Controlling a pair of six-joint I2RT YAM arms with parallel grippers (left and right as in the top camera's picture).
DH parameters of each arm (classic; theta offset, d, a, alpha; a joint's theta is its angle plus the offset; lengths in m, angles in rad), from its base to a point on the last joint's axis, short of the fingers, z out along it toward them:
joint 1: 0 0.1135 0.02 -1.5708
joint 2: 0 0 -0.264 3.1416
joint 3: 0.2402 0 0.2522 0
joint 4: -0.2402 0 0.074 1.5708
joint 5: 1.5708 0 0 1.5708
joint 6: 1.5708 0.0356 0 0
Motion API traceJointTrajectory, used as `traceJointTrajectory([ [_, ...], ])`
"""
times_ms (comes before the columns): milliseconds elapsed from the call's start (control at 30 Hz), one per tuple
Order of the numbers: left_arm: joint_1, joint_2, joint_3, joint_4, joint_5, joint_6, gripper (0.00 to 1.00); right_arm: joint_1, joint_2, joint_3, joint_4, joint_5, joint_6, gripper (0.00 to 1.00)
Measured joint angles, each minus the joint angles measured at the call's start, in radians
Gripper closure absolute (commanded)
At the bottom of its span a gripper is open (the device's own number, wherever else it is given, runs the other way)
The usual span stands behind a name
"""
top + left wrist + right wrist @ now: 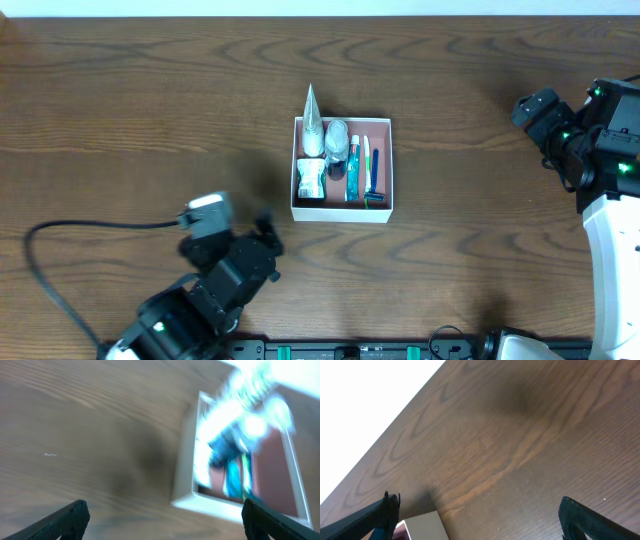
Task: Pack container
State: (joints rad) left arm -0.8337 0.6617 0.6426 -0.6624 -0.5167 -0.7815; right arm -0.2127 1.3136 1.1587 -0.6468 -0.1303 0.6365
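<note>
The container (385,207) is a square white-walled box with a reddish-brown floor at the table's middle. It holds a silver cone-topped tube (313,125), a small clear bottle (337,138), a toothbrush (353,170) and a blue razor (374,185). My left gripper (268,232) is open and empty to the box's lower left; its wrist view shows the box (186,492) blurred ahead (162,520). My right gripper (530,108) is open and empty to the box's upper right; its wrist view shows a box corner (422,525) between its fingers (480,520).
The dark wooden table (150,110) fills the view. A black cable (45,262) loops at the left beside the left arm. The table's far edge meets a white backdrop (365,405).
</note>
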Motion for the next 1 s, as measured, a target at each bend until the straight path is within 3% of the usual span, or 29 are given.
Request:
traceJointTrajectory([
  [133, 0.0, 0.005, -0.108, 0.214, 0.22, 0.187, 0.02, 0.0, 0.0, 0.0, 0.0, 0.0, 0.0, 0.01],
  [300, 0.0, 0.034, -0.17, 0.284, 0.381, 0.325, 0.02, 0.0, 0.0, 0.0, 0.0, 0.0, 0.0, 0.01],
  [1000, 0.0, 0.123, -0.177, 0.251, 0.443, 0.46, 0.02, 0.0, 0.0, 0.0, 0.0, 0.0, 0.0, 0.01],
])
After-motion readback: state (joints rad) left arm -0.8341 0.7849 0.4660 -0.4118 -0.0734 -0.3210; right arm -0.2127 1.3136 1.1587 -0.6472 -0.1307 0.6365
